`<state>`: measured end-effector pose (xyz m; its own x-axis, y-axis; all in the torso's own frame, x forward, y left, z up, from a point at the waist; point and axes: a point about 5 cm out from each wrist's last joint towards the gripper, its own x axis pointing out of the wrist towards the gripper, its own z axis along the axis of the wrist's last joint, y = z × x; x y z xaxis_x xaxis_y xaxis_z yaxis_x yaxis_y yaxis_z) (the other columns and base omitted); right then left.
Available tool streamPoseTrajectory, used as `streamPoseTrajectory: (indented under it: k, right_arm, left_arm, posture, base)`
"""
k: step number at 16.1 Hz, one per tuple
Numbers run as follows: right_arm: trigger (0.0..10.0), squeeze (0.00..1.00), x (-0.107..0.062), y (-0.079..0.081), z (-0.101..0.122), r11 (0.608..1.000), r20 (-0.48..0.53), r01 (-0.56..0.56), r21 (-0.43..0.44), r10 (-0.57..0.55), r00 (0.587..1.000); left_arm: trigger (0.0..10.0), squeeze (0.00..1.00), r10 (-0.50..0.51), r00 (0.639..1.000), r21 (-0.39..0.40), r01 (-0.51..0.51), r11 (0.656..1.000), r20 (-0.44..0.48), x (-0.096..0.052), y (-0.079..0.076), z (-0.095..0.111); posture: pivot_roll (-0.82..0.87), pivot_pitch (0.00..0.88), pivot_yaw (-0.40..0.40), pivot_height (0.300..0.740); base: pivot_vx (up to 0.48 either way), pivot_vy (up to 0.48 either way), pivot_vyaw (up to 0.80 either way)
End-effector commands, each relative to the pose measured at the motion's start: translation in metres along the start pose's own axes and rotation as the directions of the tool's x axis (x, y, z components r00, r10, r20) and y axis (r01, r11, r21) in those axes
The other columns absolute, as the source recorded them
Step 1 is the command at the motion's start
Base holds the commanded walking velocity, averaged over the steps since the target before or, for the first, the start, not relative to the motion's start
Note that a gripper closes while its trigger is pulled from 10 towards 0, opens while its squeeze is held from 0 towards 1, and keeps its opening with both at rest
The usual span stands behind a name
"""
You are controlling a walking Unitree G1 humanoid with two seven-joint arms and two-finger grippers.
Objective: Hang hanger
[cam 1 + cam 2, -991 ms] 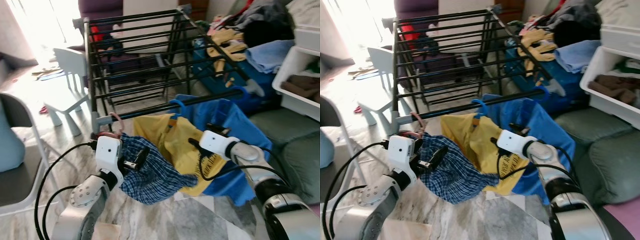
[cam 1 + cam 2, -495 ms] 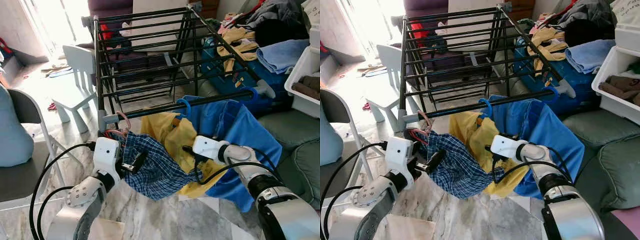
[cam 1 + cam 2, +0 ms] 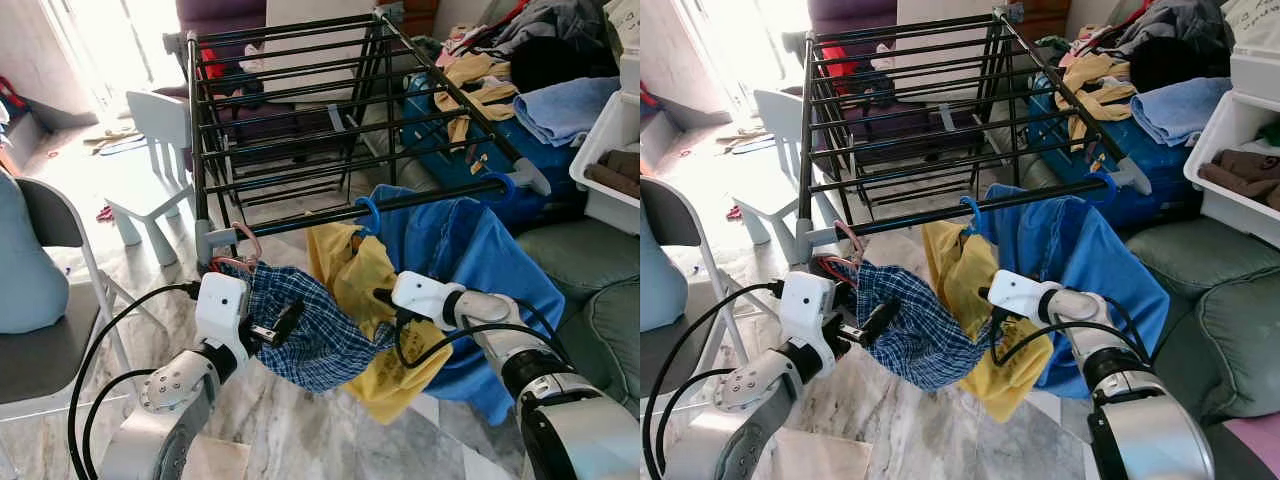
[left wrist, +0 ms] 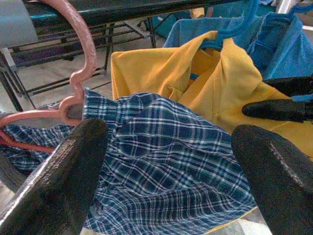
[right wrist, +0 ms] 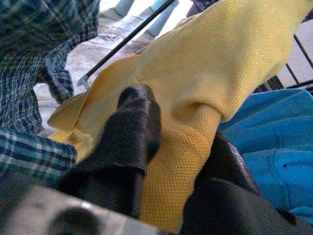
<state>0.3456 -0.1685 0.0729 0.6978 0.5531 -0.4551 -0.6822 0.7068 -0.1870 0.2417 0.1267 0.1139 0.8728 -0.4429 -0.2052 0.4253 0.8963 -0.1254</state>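
Yellow shirt pinched in the right gripper, pulled rightward since before.
Left gripper, jaws spread, rests against the plaid shirt on its pink hanger beside the rack's front rail.

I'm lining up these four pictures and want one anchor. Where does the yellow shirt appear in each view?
Left eye view: yellow shirt at centre, hanging below the black rail.
Right eye view: centre, beside the plaid shirt.
Left wrist view: upper middle, behind the plaid shirt.
Right wrist view: across the middle, pinched in the right gripper.
Shared landmark: the plaid shirt.
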Motion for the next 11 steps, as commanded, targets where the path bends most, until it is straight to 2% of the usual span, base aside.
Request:
streamPoseTrajectory:
  k: [1,3,7,11]
  right_arm:
    - [0.0,0.0,0.0019,-0.001,0.0037,1.0,0.007,0.01,0.02,-0.011,1.0]
    - [0.0,0.0,0.0023,0.0039,-0.0004,1.0,0.016,-0.005,0.027,0.005,1.0]
    - [0.0,0.0,0.0014,0.0012,0.0031,0.998,0.051,0.009,0.054,-0.012,0.999]
    - [0.0,0.0,0.0025,0.0043,0.0023,0.998,0.059,0.002,0.059,-0.005,0.998]
  left_arm:
    - [10.0,0.0,-0.003,1.0,-0.002,0.003,1.0,-0.005,0.0016,-0.0005,-0.0004]
    - [10.0,0.0,0.003,1.0,-0.015,-0.003,1.0,-0.008,0.0027,-0.0016,-0.0015]
    - [10.0,0.0,0.016,1.0,-0.024,-0.016,1.0,-0.015,0.0048,-0.0011,-0.0029]
    - [10.0,0.0,0.1,0.995,-0.011,-0.1,0.995,-0.018,0.0069,0.0058,-0.0033]
  posture:
    - [-0.01,0.0,0.06,0.74]
    - [-0.02,0.0,0.057,0.74]
    - [-0.02,0.0,0.055,0.74]
    - [-0.03,0.0,0.045,0.74]
  base:
    - [0.0,0.0,0.0]
    - [0.0,0.0,0.0]
    - [0.0,0.0,0.0]
    - [0.0,0.0,0.0]
